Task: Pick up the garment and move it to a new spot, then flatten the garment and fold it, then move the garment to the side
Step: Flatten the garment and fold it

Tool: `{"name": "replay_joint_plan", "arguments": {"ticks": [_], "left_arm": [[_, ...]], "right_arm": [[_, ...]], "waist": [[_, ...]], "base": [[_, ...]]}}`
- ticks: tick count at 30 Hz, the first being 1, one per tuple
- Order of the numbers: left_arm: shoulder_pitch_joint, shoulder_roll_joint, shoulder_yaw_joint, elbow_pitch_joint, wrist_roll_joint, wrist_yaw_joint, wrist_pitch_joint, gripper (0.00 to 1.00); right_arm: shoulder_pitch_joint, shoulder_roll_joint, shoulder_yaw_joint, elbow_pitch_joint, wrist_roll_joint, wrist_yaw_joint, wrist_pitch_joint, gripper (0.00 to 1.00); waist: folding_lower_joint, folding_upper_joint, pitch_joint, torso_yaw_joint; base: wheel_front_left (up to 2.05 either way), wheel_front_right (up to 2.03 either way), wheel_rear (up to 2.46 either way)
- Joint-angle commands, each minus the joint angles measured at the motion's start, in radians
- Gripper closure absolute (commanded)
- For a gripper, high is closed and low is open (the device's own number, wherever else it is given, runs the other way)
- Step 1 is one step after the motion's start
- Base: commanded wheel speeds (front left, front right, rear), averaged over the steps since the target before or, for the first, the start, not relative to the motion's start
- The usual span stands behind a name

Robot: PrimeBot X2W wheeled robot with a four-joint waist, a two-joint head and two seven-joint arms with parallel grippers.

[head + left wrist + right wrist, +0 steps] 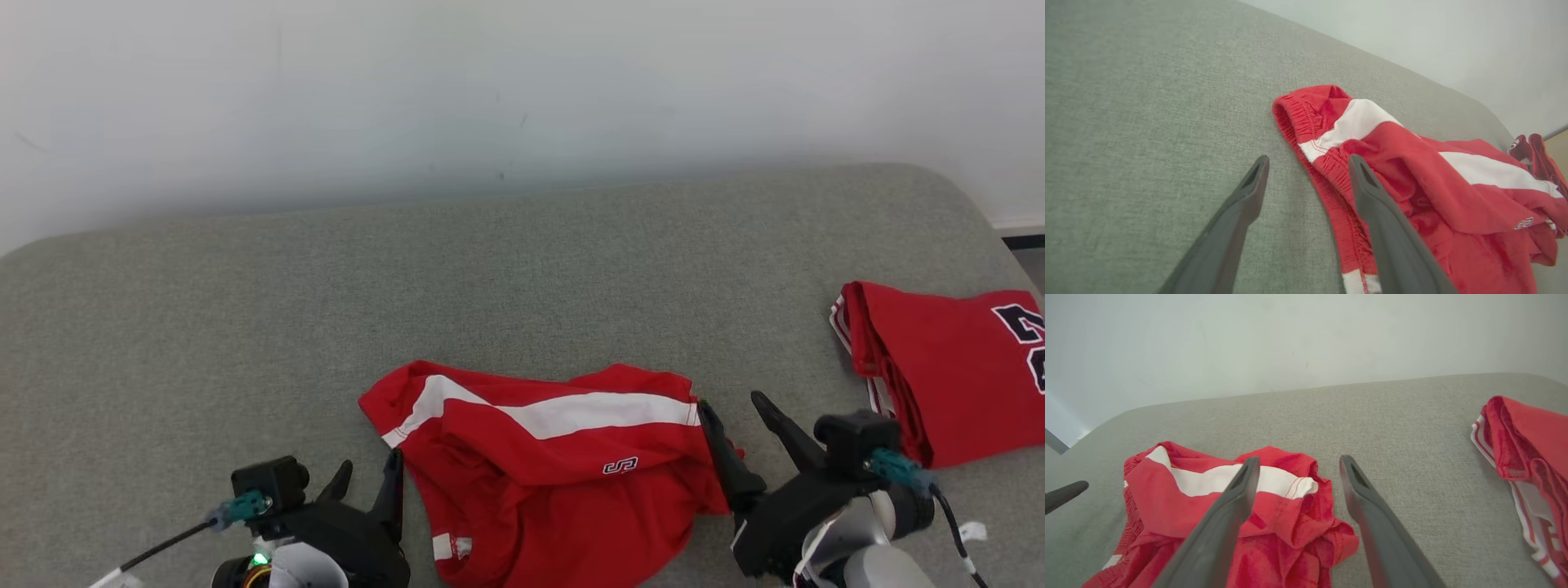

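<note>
Low in the middle of the head view, you can see the crumpled red garment (555, 474) with its white stripe, lying on the grey desk (490, 269). Your left pincer (372, 460) is at its left edge, fingers apart and holding nothing. Your right pincer (731, 402) is at its right edge, fingers apart too. Another folded red cloth (939, 367) lies at the far right.

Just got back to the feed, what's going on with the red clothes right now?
A crumpled red garment lies on the grey surface between the robot's hands. The left hand and the right hand are both open, one at each end of it, gripping nothing. It is not yet flattened or folded. A folded red garment lies off to the right.
</note>
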Motion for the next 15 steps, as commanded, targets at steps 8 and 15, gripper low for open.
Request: {"name": "replay_joint_plan", "arguments": {"ticks": [8, 15], "left_arm": [[-0.101, 0.001, -0.065, 0.084, -0.139, 0.051, 0.055, 0.0], [-0.141, 0.001, -0.079, 0.144, -0.195, 0.088, 0.073, 0.0]], "right_arm": [[-0.122, 0.001, 0.059, 0.067, 0.027, -0.003, 0.033, 0.0], [-0.134, 0.001, 0.094, 0.098, 0.046, -0.003, 0.004, 0.0]], "waist": [[-0.0002, -0.0001, 0.035, -0.04], [-0.0002, -0.0001, 0.038, -0.057]], "base": [[0.0, 0.0, 0.0], [0.0, 0.0, 0.0]]}}
